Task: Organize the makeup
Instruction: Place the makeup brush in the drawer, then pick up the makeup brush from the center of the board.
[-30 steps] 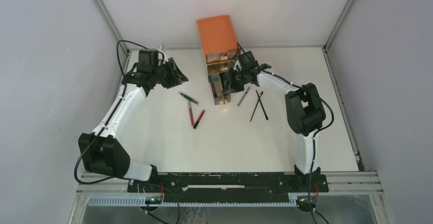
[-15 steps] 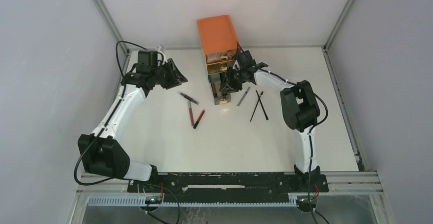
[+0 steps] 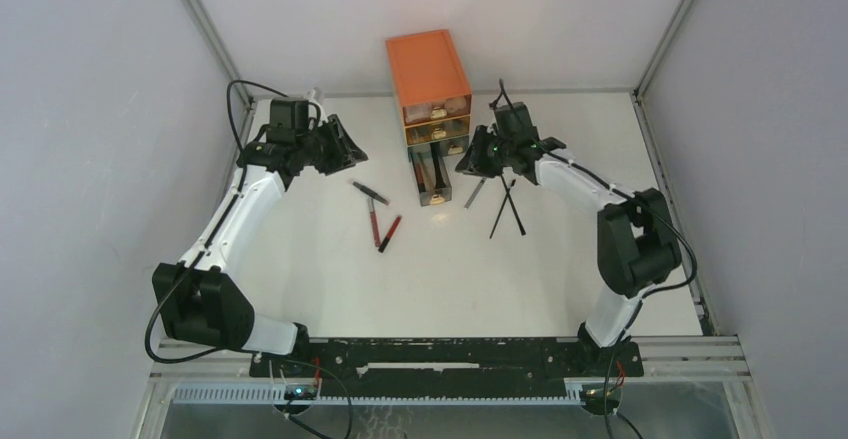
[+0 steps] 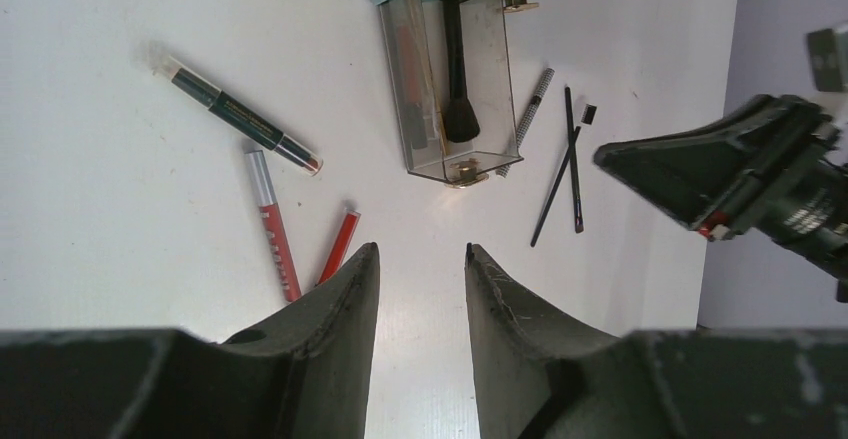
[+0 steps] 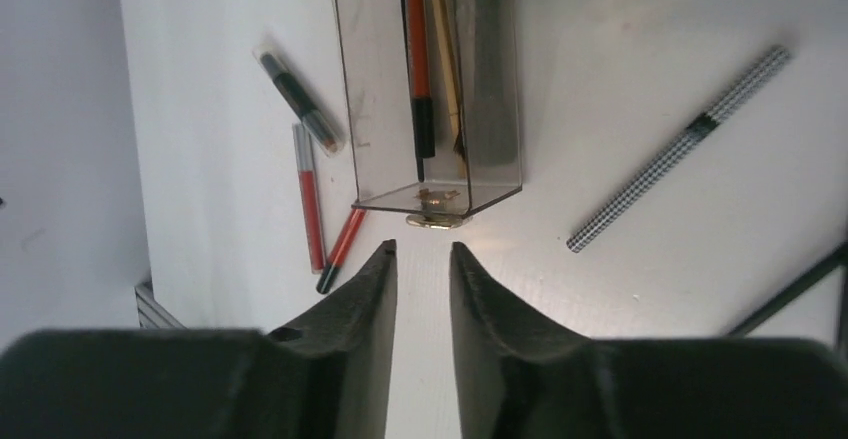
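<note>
Loading the open drawer (image 5: 497, 79), which holds a brush (image 4: 458, 109) and pencil (image 5: 420, 69), is in hand. The right gripper (image 5: 420, 249) and left gripper (image 4: 420, 249) both hang empty, jaws narrowly apart. Next, the right should descend on the checkered pencil (image 5: 675, 149) beside the drawer.

Loose bits: a dark green pencil with a clear cap (image 4: 245, 121) lies diagonally at upper left. Just below it, a silver-and-red gloss tube (image 4: 273, 224) and a short red pencil (image 4: 338, 249) make a V. Right of centre there's a checkered stick (image 4: 530, 109) beside two crossed thin black brushes (image 4: 572, 159). A fluffy black brush (image 4: 455, 69) and a red-and-black pencil (image 5: 420, 69) lie lengthwise in the pulled-out clear drawer (image 4: 495, 69).
</note>
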